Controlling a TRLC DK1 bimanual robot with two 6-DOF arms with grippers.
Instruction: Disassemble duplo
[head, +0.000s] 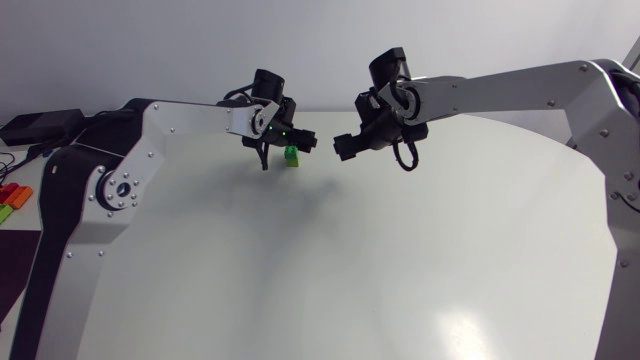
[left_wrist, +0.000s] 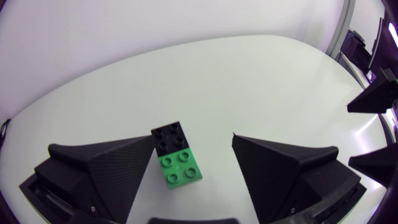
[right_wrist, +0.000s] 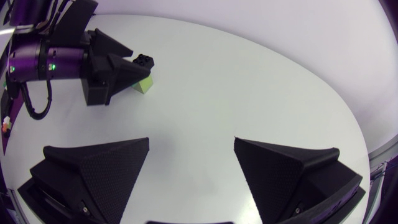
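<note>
A small duplo stack, a black brick (left_wrist: 169, 137) joined to a green brick (left_wrist: 181, 169), lies on the white table (head: 330, 270). It sits below the fingers of my left gripper (left_wrist: 193, 137), not yet between them. That gripper is open. The head view shows the green brick (head: 291, 155) just under my left gripper (head: 278, 150) at the table's back. My right gripper (head: 345, 146) hangs a short way to the brick's right, open, with nothing between its fingers (right_wrist: 191, 139). Its wrist view shows the stack (right_wrist: 144, 84) ahead, beside the left gripper (right_wrist: 109, 62).
The table's far edge (head: 330, 112) runs just behind both grippers. Some loose coloured bricks (head: 12, 198) lie off the table's left side. My right gripper's fingertips (left_wrist: 373, 99) show beside the left gripper in the left wrist view.
</note>
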